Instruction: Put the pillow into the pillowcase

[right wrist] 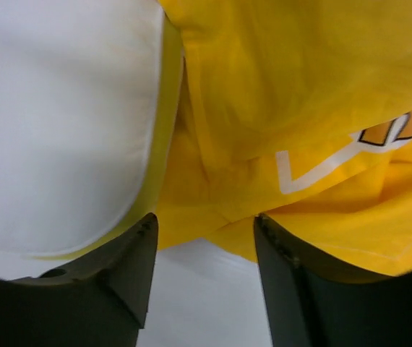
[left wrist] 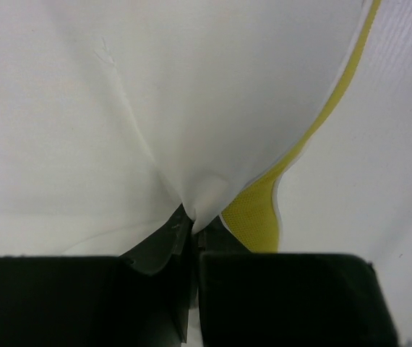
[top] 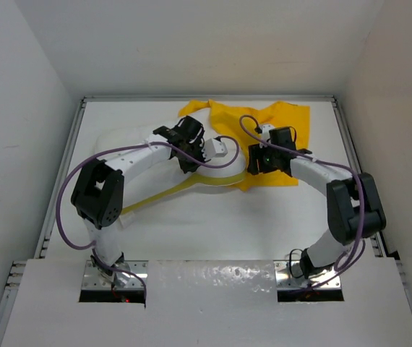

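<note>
Two robot arms work over a white table (top: 191,235) where the pillow (top: 217,172) lies left of centre, its yellow strip (top: 162,195) running along the near edge. The pillowcase (top: 278,126) is spread crumpled toward the far right, and the two meet near the middle of the table. The left gripper (left wrist: 193,225), reaching in over the pillow, has its jaws pressed together on a pinch of the pillow's white cover, which puckers into creases fanning away from the grip. The yellow strip curves past just to the right of that pinch in the left wrist view. The right gripper (right wrist: 202,249) hangs at the pillowcase's near edge with its jaws spread wide and nothing between them. Bare table shows in the gap, and folds of yellow cloth carrying part of a white and blue print lie just beyond the fingertips (right wrist: 142,238). In that same view the pillow's rounded corner sits at the left, its yellow edging against the pillowcase. From these angles the pillow appears to be lying against the pillowcase rather than inside it, though the opening cannot be made out.
</note>
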